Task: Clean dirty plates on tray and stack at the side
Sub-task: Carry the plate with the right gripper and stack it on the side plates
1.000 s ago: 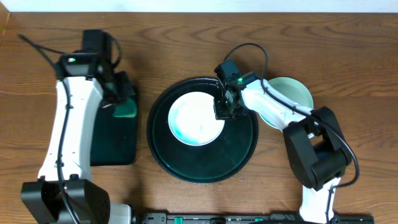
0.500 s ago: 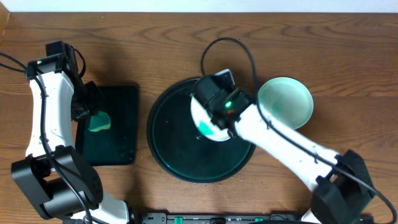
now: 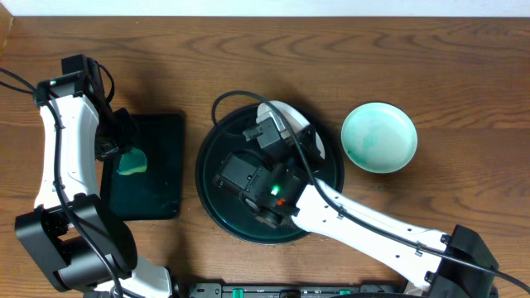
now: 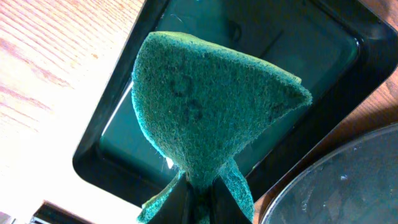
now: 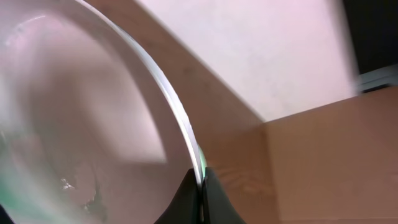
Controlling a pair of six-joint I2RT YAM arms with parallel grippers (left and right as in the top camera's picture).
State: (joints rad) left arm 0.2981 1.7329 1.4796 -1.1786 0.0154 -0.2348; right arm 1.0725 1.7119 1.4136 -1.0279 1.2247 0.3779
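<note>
My right gripper (image 5: 200, 186) is shut on the rim of a white plate (image 5: 81, 112), which fills the left of the right wrist view. In the overhead view this plate (image 3: 300, 126) is raised and tilted over the back of the large round black tray (image 3: 212, 142), mostly hidden by my right arm. A second plate (image 3: 379, 136), tinted teal, lies on the table right of the tray. My left gripper (image 4: 200, 196) is shut on a green cloth (image 4: 211, 106) above the rectangular tray (image 4: 323, 43); the cloth also shows in the overhead view (image 3: 132, 163).
The small rectangular black tray (image 3: 157, 165) lies left of the round tray. The round tray's rim (image 4: 348, 180) shows at the lower right of the left wrist view. My right arm (image 3: 348, 219) stretches across the round tray from the front right.
My right gripper has lifted the plate off the round tray and tilted it, and the arm has risen over the tray. My left arm moved left with the cloth, then held still.
</note>
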